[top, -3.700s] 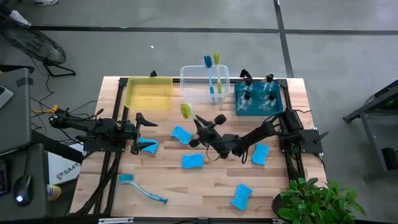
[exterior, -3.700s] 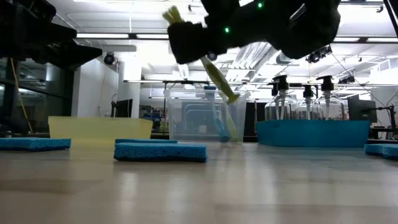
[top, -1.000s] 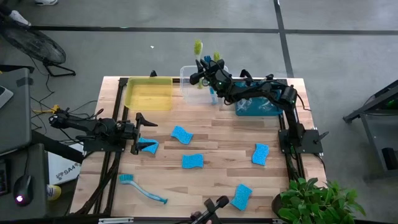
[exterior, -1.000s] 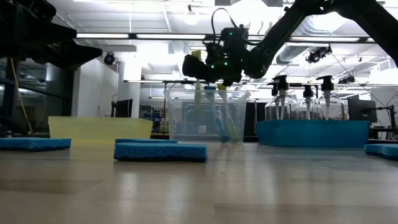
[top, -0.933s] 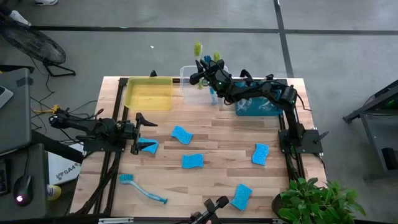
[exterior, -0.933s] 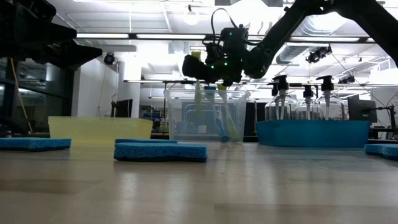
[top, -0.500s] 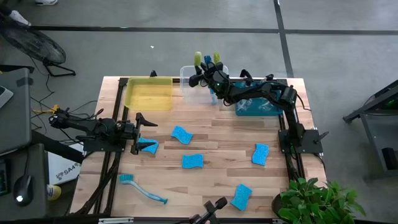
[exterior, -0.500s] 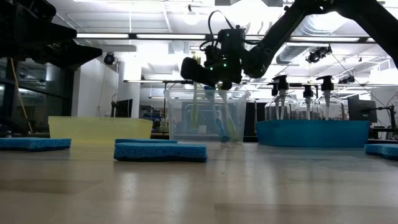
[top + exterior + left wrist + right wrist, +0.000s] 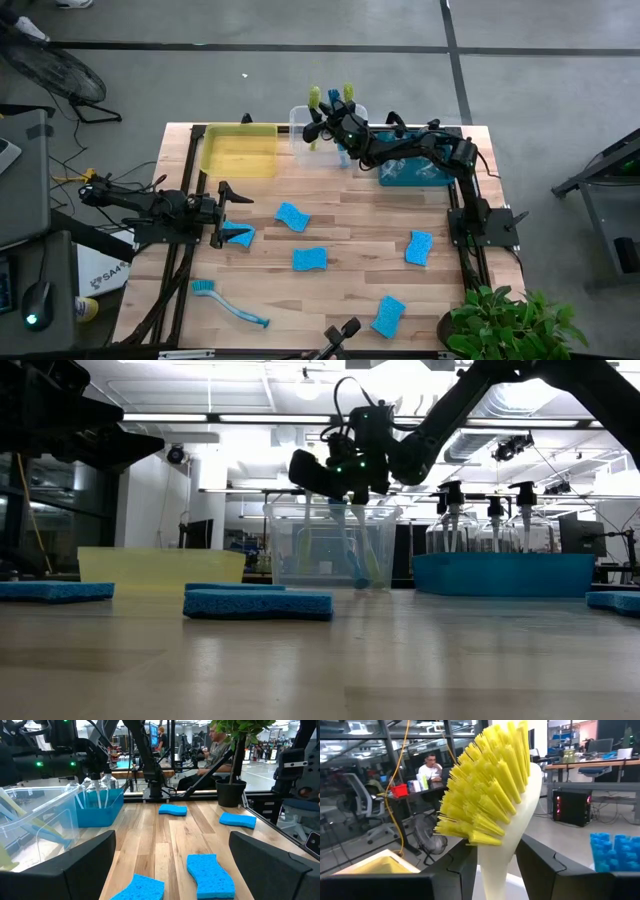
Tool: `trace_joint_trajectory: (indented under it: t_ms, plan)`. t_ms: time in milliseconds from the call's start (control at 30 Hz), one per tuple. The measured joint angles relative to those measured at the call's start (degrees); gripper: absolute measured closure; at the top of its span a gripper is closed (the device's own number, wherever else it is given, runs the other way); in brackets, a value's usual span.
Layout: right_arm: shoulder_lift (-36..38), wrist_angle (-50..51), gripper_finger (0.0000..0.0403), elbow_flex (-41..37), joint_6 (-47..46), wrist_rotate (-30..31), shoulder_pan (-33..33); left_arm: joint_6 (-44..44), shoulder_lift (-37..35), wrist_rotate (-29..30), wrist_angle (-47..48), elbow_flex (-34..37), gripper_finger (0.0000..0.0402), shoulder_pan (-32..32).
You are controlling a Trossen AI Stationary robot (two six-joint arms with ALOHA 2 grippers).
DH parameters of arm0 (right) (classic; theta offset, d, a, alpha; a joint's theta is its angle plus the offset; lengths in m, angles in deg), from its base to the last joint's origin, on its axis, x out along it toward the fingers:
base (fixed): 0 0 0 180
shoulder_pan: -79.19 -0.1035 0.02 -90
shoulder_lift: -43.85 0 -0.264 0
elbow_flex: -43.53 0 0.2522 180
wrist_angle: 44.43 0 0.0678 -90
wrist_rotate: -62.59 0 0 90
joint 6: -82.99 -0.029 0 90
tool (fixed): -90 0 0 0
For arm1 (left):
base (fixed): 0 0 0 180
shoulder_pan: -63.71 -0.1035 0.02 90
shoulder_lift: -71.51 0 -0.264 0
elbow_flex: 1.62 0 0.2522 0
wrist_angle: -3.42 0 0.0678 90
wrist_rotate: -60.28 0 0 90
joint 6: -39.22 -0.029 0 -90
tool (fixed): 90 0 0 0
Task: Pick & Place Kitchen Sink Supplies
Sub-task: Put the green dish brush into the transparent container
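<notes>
My right gripper (image 9: 318,118) hovers over the clear bin (image 9: 300,150) at the table's far edge, part open around a yellow-green dish brush (image 9: 315,97). In the low view the gripper (image 9: 318,478) is above the bin's rim, and the brush handle (image 9: 305,532) reaches down inside. Two more brushes (image 9: 347,95) lean in that bin. My left gripper (image 9: 228,213) rests open near the table's left edge, beside a blue sponge (image 9: 240,236). Other blue sponges (image 9: 292,216) (image 9: 310,259) (image 9: 419,247) (image 9: 388,315) and a blue brush (image 9: 228,303) lie flat on the table. My right gripper has loosened around the brush's pale neck (image 9: 492,865), just below the bristle head (image 9: 490,785), between its two fingers (image 9: 455,870). The fingers come roughly level from the table's right and lie across the brush. It stands upright, bristles up, handle hanging into the clear bin.
A yellow bin (image 9: 240,150) stands left of the clear bin. A teal bin (image 9: 415,160) with spray bottles (image 9: 492,525) stands right of it. A potted plant (image 9: 505,320) sits off the near right corner. People sit at desks in the room beyond.
My right gripper has moved toward the table's far edge, over the clear bin. The yellow-green brush has moved with it, so its handle now reaches into the bin. It is being let go.
</notes>
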Motion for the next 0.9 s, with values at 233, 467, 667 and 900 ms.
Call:
trace_joint_trajectory:
  t_ms: [233,467,667,900]
  plan:
    - [0.0,2.1,0.0278,0.0,-1.5,-3.1,-0.1,0.0,0.0,0.0,0.0,0.0,0.002,0.0]
    - [0.6,5.6,0.0278,0.0,-4.5,-8.1,-0.1,0.0,0.0,0.0,0.0,0.0,0.002,0.0]
    - [3.2,12.7,0.0279,0.0,-4.6,-8.7,-0.1,0.0,0.0,0.0,0.0,0.0,0.002,0.0]
    - [3.6,13.7,0.0279,0.0,-7.3,-15.1,0.0,0.0,0.0,0.0,0.0,0.0,0.002,0.0]
